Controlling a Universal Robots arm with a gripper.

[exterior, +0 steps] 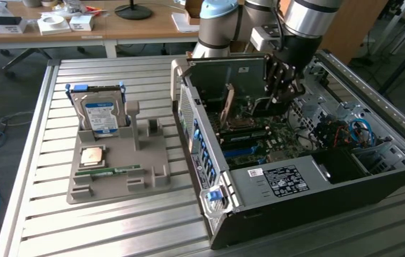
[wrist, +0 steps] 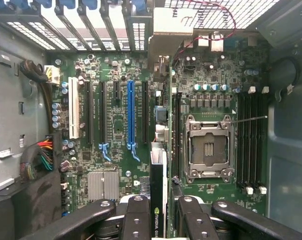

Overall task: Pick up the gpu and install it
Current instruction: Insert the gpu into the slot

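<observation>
Jaws grip the gpu (wrist: 157, 195) edge-on between them, long axis pointing straight ahead over the motherboard (wrist: 116, 125); dark board, pale metal far end.

White letters on the gpu (wrist: 157, 170), right between the gripper (wrist: 163, 212) fingers, read "NVIDIA QUA"; the rest is cut off. The white sticker (exterior: 281, 182) in the computer case, away from the gripper, has print too small to read.
</observation>
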